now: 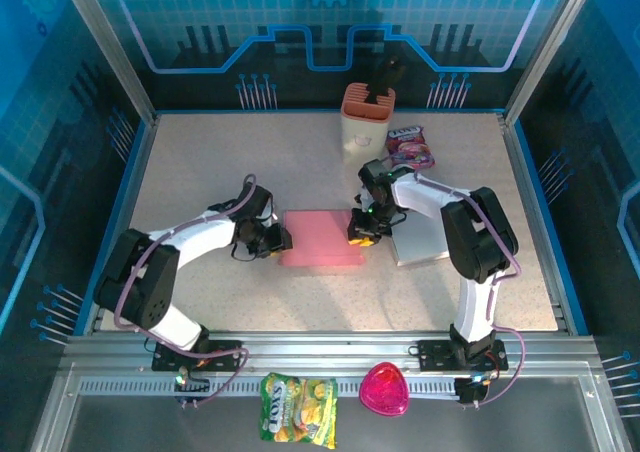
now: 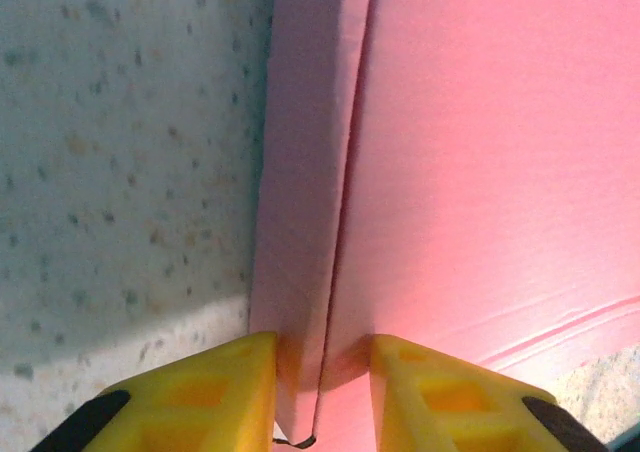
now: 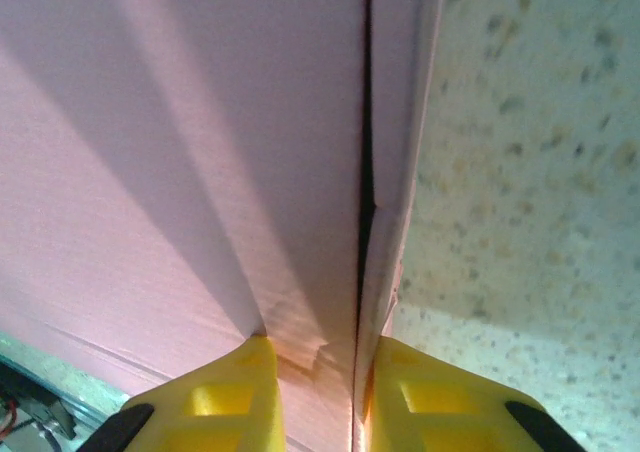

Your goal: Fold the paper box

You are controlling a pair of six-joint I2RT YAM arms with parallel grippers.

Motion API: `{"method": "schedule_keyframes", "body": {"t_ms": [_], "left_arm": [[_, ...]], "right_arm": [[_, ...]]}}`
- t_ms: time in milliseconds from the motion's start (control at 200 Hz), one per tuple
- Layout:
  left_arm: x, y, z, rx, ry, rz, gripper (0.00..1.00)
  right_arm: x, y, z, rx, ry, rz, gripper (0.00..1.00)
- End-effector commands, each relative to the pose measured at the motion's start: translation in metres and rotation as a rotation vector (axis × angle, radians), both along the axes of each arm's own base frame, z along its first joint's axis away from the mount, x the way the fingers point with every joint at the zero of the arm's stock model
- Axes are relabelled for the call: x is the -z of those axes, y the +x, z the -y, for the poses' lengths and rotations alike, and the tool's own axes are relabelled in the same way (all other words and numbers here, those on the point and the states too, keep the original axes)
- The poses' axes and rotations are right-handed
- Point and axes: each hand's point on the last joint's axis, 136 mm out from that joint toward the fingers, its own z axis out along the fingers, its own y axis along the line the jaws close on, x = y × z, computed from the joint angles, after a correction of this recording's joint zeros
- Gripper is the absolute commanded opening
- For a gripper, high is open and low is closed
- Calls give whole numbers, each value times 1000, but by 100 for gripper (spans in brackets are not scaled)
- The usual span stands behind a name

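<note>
The flat pink box (image 1: 320, 238) lies mid-surface (image 1: 200, 172), long axis running left to right between the two arms, broad face up. From overhead, the left pincer (image 1: 283, 240) meets its left short end and the right pincer (image 1: 358, 234) its right short end.

The left wrist camera adds what the overhead cannot: the pincer (image 2: 323, 342) straddles a narrow strip along the box (image 2: 480, 172) edge, yellow fingers (image 2: 240, 382) either side of it (whether they press it cannot be told).

On the right wrist camera the pincer (image 3: 322, 344) is clamped on the box (image 3: 180, 172) edge, the card creased at the fingers (image 3: 240, 392), a dark seam running away from them.

Overhead alone takes in a tan cup (image 1: 368, 122) and a packet (image 1: 410, 144) at the far side.
</note>
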Motion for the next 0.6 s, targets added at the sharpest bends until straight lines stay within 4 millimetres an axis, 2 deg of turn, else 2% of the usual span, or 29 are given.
{"method": "schedule_keyframes", "body": {"t_ms": [0,115,240,395,595], "left_arm": [[-18,-5,7,2,-42,27,30],[-25,-4,1,7,-14,46,36],[-27,8,1,3,-30,56,38],[-12,10,0,18,4,4,37],[-10,10,-5,5,27,20,38]], "right_arm": [[17,-33,14,-65,-90,-66,22],[18,-37,17,-75,-95,-69,21],[16,-34,15,-79,-93,-63,21],[12,-29,11,-80,-80,-61,21],[11,-28,8,-73,-71,-62,22]]}}
